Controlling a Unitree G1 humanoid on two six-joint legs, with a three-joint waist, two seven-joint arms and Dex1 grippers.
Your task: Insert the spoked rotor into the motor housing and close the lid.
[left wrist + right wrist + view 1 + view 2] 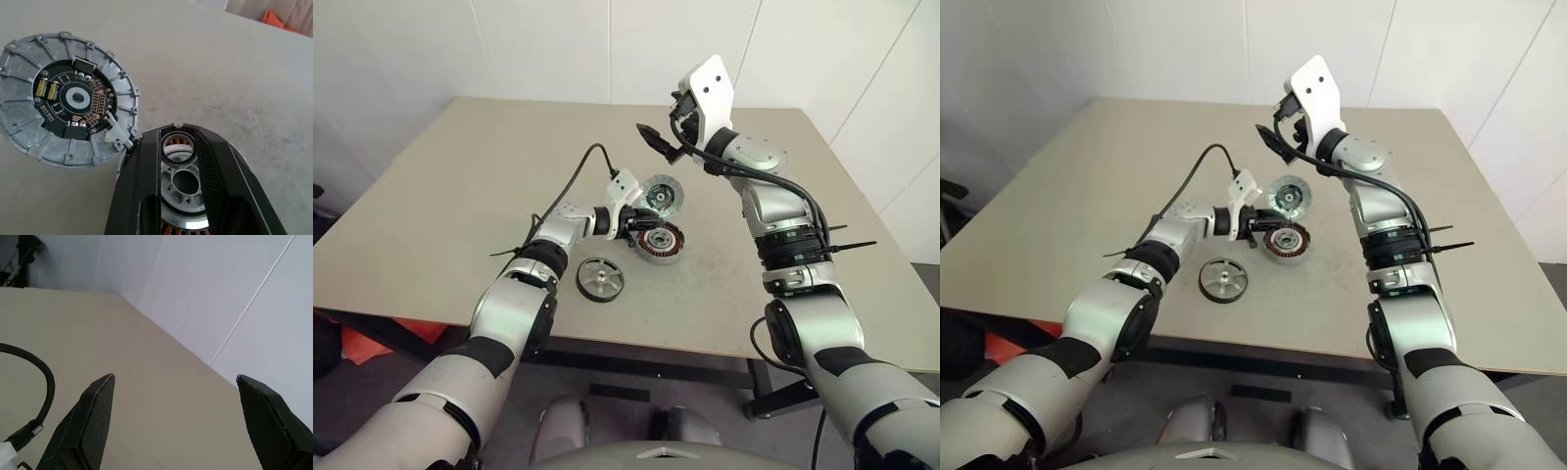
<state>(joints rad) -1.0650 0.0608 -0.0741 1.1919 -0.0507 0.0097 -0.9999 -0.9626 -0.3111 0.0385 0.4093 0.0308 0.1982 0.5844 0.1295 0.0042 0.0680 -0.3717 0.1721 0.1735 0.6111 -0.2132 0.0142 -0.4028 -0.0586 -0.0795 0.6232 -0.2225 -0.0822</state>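
Observation:
The motor housing [660,243] sits mid-table, its copper windings [171,229] and silver centre [186,183] showing. My left gripper [639,233] hovers over it, pointing sideways, shut on a thin metal ring [178,147] pinched between its fingertips. Just beyond the housing the lid [661,194] is tilted up, inner face towards me, a pale segmented ring around a dark centre [68,100]. The spoked rotor [600,279] rests flat on the table nearer me, left of the housing. My right gripper [664,117] is raised high above the lid, open and empty [174,377].
The beige table [460,196] has white walls behind it and to the right. A black cable [570,186] loops from my left wrist over the table. The table's front edge runs just below the rotor.

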